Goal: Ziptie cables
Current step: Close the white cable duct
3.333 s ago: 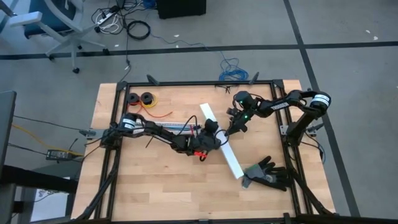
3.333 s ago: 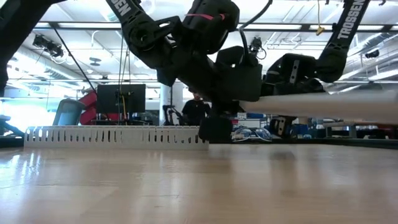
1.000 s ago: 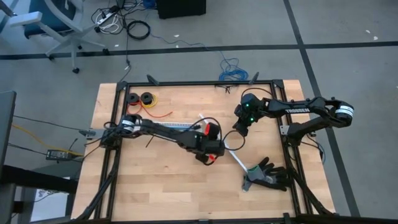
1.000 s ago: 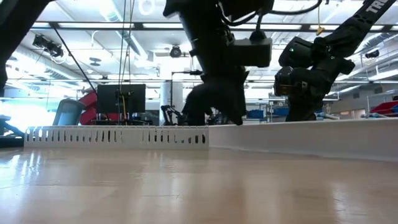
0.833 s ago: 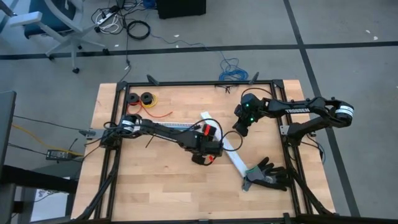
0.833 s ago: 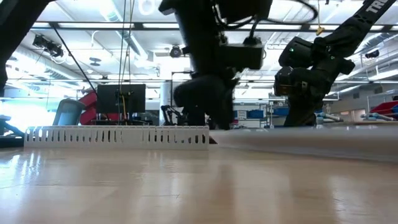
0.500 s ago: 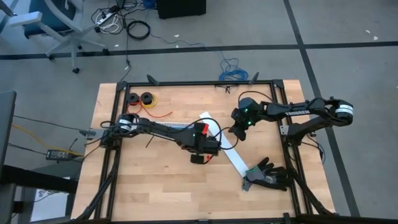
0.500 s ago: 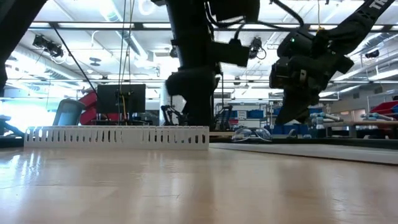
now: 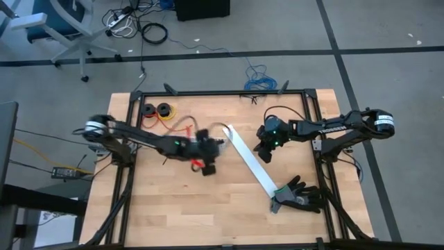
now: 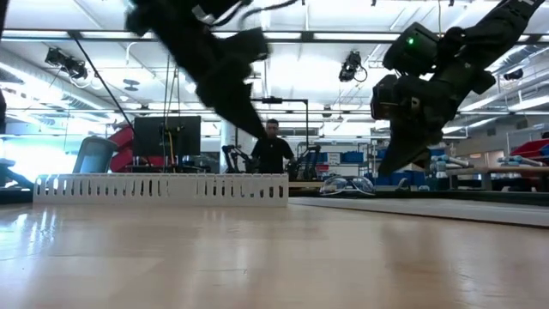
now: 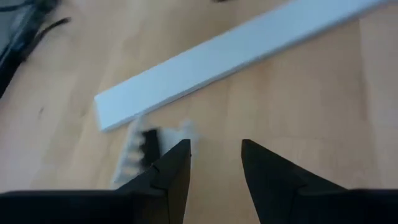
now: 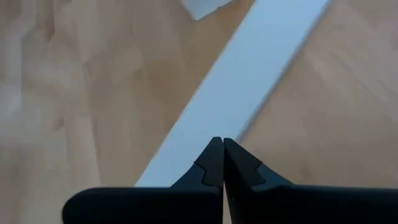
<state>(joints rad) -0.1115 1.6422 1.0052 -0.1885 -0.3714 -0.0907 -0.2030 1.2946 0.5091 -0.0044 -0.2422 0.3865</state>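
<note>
Your left gripper (image 11: 214, 163) has its fingers parted with nothing between them; it hangs over bare wood near the middle of the table (image 9: 159, 201), just beside the end of a white slotted duct (image 11: 140, 155) and close to the end of the flat white duct cover (image 11: 236, 43). From above, that gripper (image 9: 207, 165) sits left of the cover (image 9: 251, 167), which lies diagonally from the table's centre toward the black glove (image 9: 300, 196) at the near right corner.

Your right gripper (image 12: 222, 163) is closed, fingertips pressed together and empty, hovering just to the right of the white cover (image 12: 249, 81). In the high view it (image 9: 263, 154) sits just right of the cover's middle.

The cables (image 9: 182, 126) show only as thin red and yellow strands near the far left, beside two small black spools (image 9: 156, 110). You cannot make out the ziptie in any view. A person (image 10: 273, 150) stands in the room beyond the table.
</note>
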